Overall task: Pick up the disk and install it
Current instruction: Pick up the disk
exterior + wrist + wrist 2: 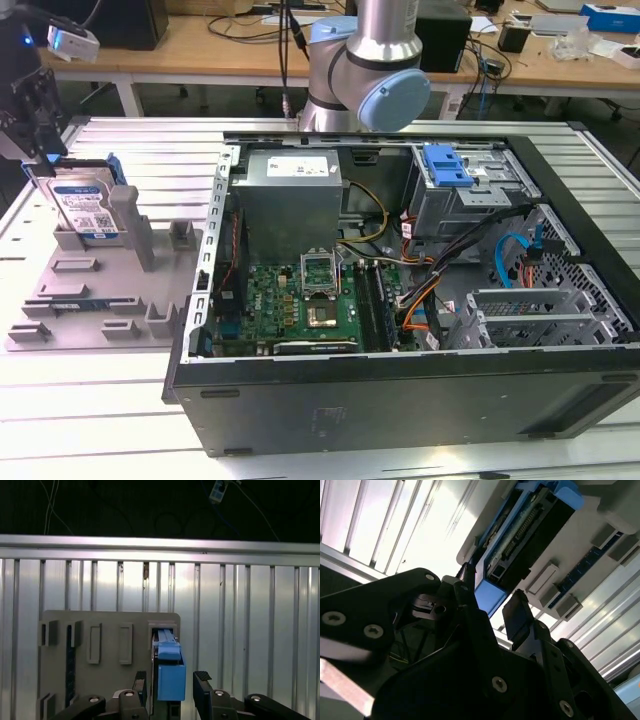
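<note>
In the upper left of the exterior view the gripper (40, 140) hangs over the rear corner of a grey fixture tray (90, 290) that lies on the ribbed aluminium table (100, 410). The disk (85, 205) stands upright on edge in a slot at that corner of the tray, its label facing the camera, with the tray's other slots and posts nearer the camera. In the first wrist view the blue bracket edge of the disk (171, 675) sits between the two black fingers (202, 687), a thin gap showing on each side, so the jaws are apart and straddle the disk without clamping it; the second wrist view shows the same straddle from a slant, gripper (490, 607) below disk (530, 525). Across the centre and right of the exterior view an open computer case (400, 385) holds a power supply (290, 195), a green motherboard (300, 300), bundled cables, and a metal drive cage (480, 205) topped by a blue latch (447, 165).
</note>
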You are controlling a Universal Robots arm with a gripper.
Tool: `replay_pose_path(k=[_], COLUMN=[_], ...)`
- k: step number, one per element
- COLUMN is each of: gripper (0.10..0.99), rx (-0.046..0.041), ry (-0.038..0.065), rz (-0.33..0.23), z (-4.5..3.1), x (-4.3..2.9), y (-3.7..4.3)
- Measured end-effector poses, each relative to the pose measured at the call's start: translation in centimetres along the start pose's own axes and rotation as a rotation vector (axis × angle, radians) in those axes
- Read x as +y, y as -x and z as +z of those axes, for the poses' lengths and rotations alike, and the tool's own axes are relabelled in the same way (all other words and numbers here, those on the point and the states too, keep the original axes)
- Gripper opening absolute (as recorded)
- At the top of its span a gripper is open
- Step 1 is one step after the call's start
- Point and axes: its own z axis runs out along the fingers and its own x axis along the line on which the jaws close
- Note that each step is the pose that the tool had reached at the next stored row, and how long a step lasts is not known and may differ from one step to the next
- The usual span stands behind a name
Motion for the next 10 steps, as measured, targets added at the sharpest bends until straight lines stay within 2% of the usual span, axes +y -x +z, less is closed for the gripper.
replay_pose_path(k=[10], gripper=[0.498], rx=[0.0000], ry=[0.000], rz=[0.000], z=[0.95], x=[-0.02], y=[0.00])
